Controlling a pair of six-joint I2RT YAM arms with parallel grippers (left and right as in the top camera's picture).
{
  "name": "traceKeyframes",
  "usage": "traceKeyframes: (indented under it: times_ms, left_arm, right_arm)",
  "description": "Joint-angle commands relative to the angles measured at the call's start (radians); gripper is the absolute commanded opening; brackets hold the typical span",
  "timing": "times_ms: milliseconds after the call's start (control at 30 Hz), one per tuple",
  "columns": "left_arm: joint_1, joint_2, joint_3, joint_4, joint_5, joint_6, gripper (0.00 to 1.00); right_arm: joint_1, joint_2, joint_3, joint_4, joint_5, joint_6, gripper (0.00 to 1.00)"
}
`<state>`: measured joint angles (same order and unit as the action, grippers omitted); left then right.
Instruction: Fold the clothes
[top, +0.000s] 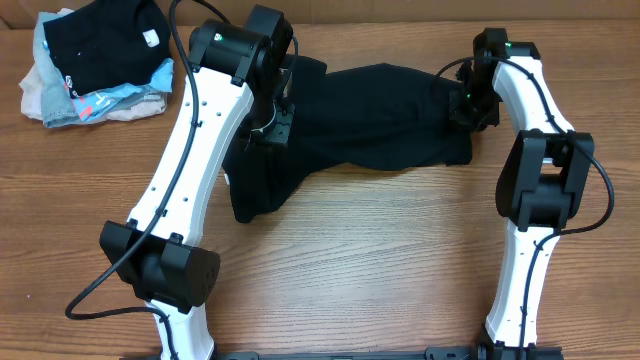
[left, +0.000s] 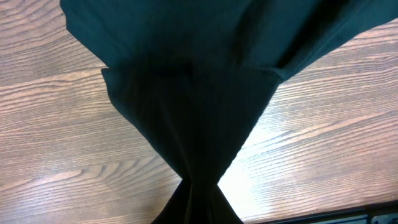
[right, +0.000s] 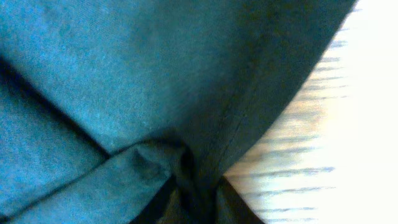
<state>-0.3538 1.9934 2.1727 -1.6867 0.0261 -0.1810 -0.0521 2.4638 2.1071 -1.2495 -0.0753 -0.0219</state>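
Black garment (top: 370, 115) stretched between both grippers, over wooden table (top: 380, 260). Left gripper (top: 272, 128) pinches one end, fabric gathering to a point in its grip. Right gripper (top: 466, 108) clamps opposite end, cloth bunched there. Clothes pile (top: 100, 65) well apart, beyond left gripper.

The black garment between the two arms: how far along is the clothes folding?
Nothing looks finished. In hand: the left claw and right claw each pinch the black garment, which is stretched and bunched between them over the table, with no neat fold showing. Left: folding it, then the rumpled pile in the far corner.
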Motion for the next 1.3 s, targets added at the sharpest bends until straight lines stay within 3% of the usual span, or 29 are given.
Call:
traceKeyframes:
  times_ms: [0,200,300,400,467,600,767,967,1267]
  left_arm:
    - [-0.006,-0.032,0.006,-0.002,-0.011,0.002,0.08]
    - [-0.006,-0.032,0.006,0.0,-0.011,0.001,0.08]
    - [-0.006,-0.032,0.006,0.001,-0.011,0.002,0.09]
    - [-0.006,-0.032,0.006,0.0,-0.011,0.002,0.09]
    - [-0.006,-0.032,0.006,0.0,-0.011,0.002,0.09]
    - [-0.006,-0.032,0.006,0.0,-0.011,0.002,0.09]
    - [-0.006,-0.032,0.006,0.005,-0.011,0.002,0.1]
    - [-0.006,-0.032,0.006,0.005,-0.01,0.001,0.1]
    - [-0.006,-0.032,0.006,0.011,-0.01,0.001,0.1]
  right_arm:
    - [-0.003,-0.008,0.028,-0.02,0.041,0.027,0.12]
    - [-0.003,-0.008,0.146,-0.12,0.086,0.075,0.09]
    - [-0.003,-0.008,0.2,-0.17,0.099,0.076,0.29]
    - [-0.003,-0.008,0.228,-0.203,0.1,0.076,0.36]
    - [-0.003,-0.008,0.232,-0.214,0.1,0.079,0.61]
    - [-0.002,-0.008,0.232,-0.222,0.081,0.078,0.63]
    - [0.016,-0.008,0.215,-0.172,-0.087,0.024,0.55]
    - [0.066,-0.008,0.122,-0.112,-0.156,0.005,0.62]
    - [0.137,-0.007,0.104,-0.143,-0.08,0.321,0.63]
